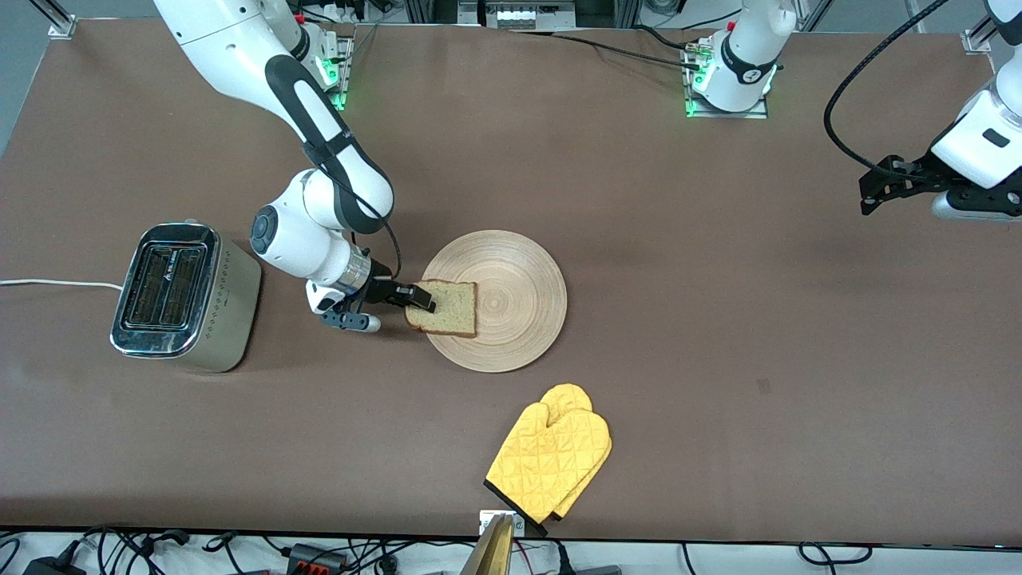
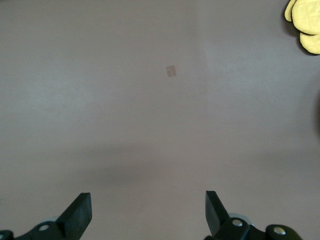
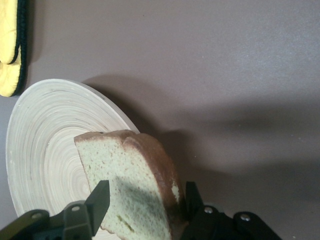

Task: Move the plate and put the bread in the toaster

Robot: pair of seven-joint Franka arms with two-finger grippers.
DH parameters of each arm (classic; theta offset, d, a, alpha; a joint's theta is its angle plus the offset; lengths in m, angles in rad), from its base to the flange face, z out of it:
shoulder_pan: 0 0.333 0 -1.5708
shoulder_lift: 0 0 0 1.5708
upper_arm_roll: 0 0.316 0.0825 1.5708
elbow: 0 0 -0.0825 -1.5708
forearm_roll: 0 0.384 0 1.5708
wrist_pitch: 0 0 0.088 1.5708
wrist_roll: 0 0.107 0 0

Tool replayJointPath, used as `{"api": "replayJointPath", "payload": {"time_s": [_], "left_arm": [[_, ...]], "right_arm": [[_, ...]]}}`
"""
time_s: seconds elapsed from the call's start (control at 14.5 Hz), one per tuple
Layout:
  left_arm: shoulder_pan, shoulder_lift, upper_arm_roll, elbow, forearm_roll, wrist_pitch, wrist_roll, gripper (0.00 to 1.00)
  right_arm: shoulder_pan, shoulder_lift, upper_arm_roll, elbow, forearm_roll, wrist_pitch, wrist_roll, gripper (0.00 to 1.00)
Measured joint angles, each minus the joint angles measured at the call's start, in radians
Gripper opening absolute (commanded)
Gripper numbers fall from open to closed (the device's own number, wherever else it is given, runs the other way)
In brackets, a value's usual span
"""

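The right gripper is between plate [image 1: 519,319] and toaster [image 1: 188,297].

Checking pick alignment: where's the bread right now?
In the front view the bread lies on the plate, at its edge toward the toaster. The right hand has its fingers part open above it.

bread [image 3: 131,185] partly hidden by right end effector [image 3: 145,200].
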State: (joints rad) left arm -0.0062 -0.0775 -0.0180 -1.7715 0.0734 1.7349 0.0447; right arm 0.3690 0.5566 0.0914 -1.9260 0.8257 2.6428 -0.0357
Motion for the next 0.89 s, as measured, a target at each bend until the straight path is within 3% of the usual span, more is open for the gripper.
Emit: {"api": "replayJointPath", "payload": {"time_s": [0.21,0.41,0.89], "left_arm": [[-0.004,0.000,-0.005,0.001,0.000,0.000,0.000,1.00],[-0.004,0.000,-0.005,0.001,0.000,0.000,0.000,1.00],[-0.003,0.000,-0.005,0.001,0.000,0.000,0.000,1.00]], "right_arm": [[-0.001,0.000,0.000,0.003,0.000,0.000,0.000,0.69],[-0.001,0.000,-0.001,0.003,0.001,0.000,0.000,0.49],[-0.001,0.000,-0.001,0.004,0.001,0.000,0.000,0.34]]}}
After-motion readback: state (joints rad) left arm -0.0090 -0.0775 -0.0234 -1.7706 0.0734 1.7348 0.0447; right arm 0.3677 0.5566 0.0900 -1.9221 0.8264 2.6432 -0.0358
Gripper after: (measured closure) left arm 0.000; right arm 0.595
